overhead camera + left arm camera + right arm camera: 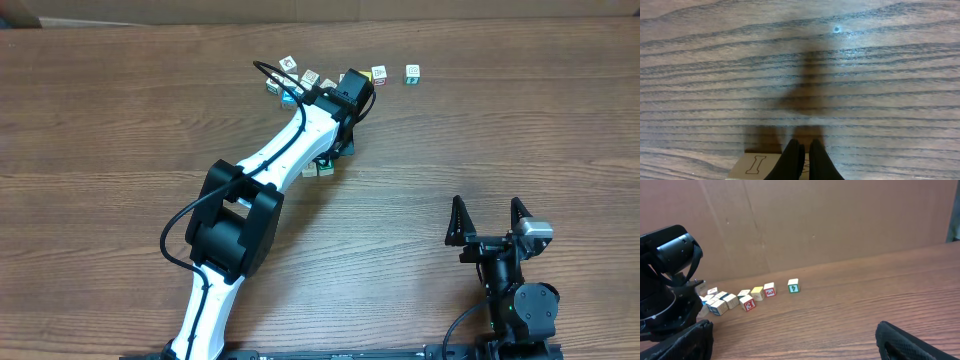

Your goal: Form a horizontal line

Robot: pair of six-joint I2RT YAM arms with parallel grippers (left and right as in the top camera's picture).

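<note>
In the overhead view a short row of tiny cubes (317, 169) lies just below my left arm; a white and a green face show, and the arm hides the rest. My left gripper (334, 153) points down at that row. In the left wrist view its black fingers (803, 149) are shut, with their tips just right of a pale cube (756, 165) that bears a bone-shaped outline. I cannot tell whether they touch it. My right gripper (490, 214) stands open near the front right, far from the cubes, and nothing lies between its fingers (792, 335).
A loose cluster of similar cubes (297, 82) lies at the back, beside the left wrist. Two more cubes, red-faced (379, 74) and green-faced (412, 72), sit to its right. The right wrist view shows these cubes (747, 299) before a brown cardboard wall (840, 220).
</note>
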